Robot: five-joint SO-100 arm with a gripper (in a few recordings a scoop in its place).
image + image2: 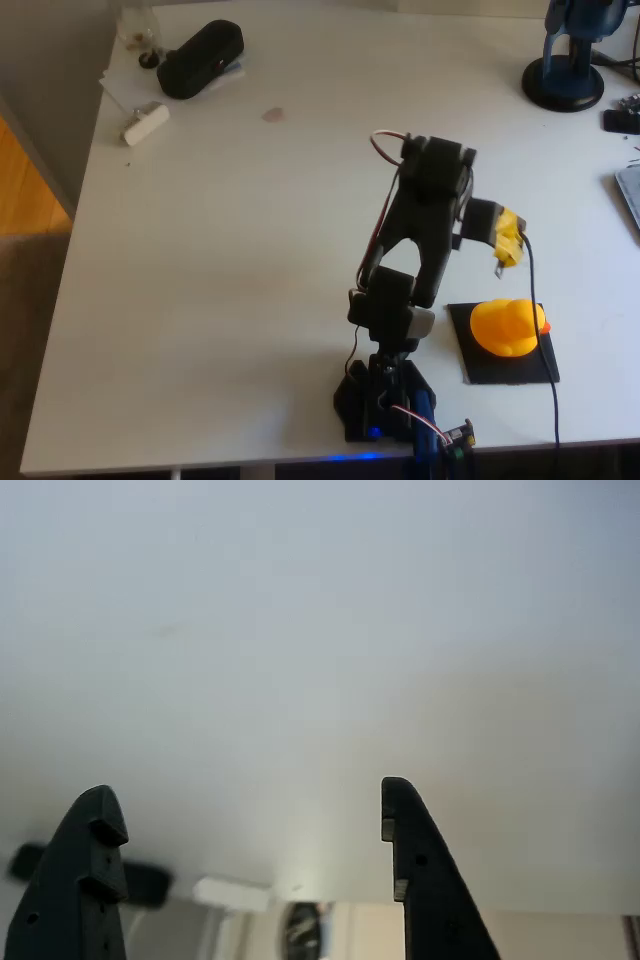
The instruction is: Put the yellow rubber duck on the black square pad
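One yellow rubber duck (508, 327), on black square pad (478, 368)

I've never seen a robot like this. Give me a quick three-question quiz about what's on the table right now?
1. True or false: the duck sits on the pad.
2. In the wrist view, the gripper is: A) open and empty, B) shut on the duck.
3. In the overhead view, which table corner holds the pouch?

Key: 1 true; 2 A; 3 top left.
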